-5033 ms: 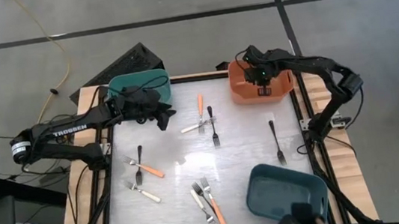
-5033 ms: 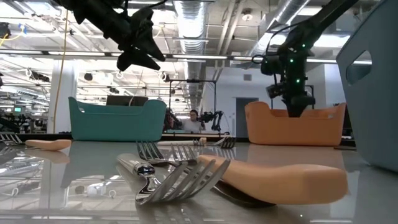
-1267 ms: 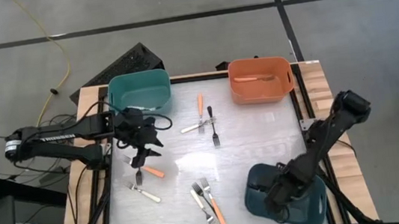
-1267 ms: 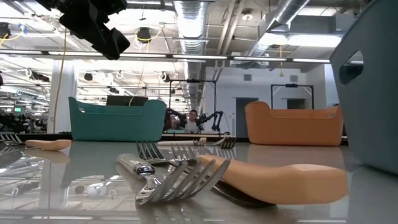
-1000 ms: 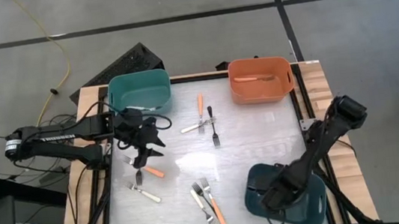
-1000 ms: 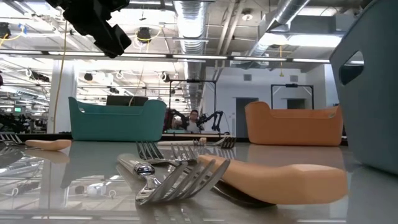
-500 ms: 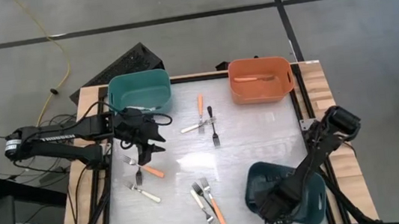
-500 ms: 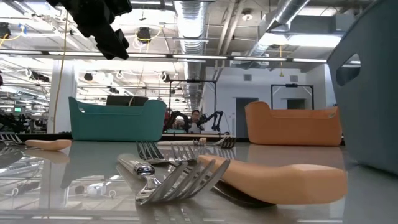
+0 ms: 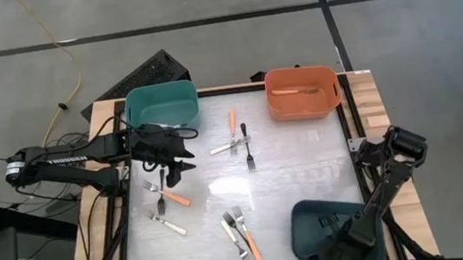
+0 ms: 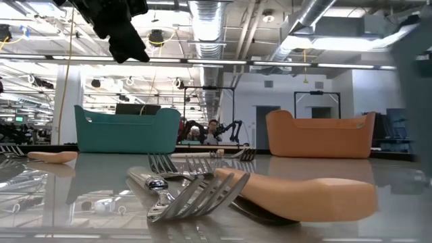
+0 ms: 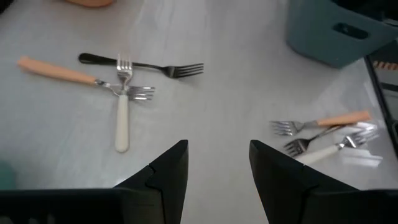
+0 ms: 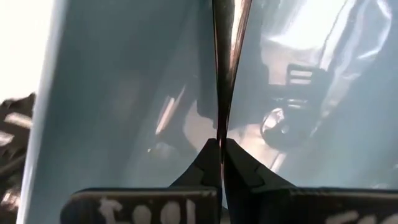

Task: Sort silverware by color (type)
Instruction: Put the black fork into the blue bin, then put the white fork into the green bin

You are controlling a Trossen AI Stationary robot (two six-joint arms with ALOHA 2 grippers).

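Shifted: right hand (image 12: 221, 152) pinching dark fork in glossy blue bin (image 9: 312, 226) | left hand (image 11: 217, 171) spread above forks (image 9: 242, 234)

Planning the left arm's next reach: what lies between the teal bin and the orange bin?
High view: between the teal bin and the orange bin, only bare table; the orange-handled fork lies just nearer the table's middle.
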